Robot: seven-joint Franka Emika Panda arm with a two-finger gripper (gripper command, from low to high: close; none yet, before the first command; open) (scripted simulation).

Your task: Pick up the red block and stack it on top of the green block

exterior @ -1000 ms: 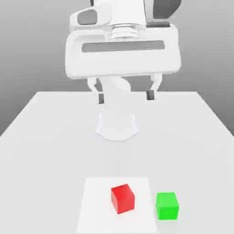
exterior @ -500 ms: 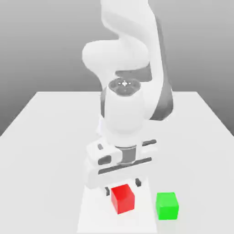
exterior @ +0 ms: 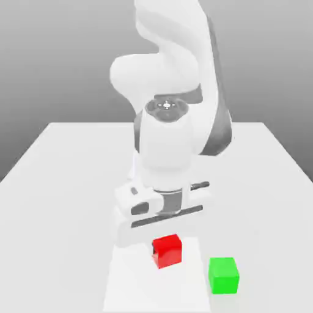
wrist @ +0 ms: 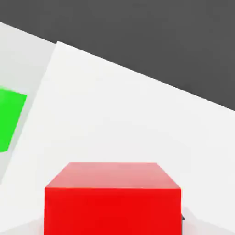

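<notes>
While clamped in the hand (exterior: 164, 244), the red block (exterior: 167, 250) hangs below.

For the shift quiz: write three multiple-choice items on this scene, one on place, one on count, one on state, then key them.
1. In the exterior view, the green block lies to which side of the red block? A left B right C behind
2. How many blocks are there? A one B two C three
3. The gripper is: A open B shut on the red block C shut on the green block

Key: B, green sits at the exterior view's right; B, one red and one green; B, the hand is down over the red block.
</notes>
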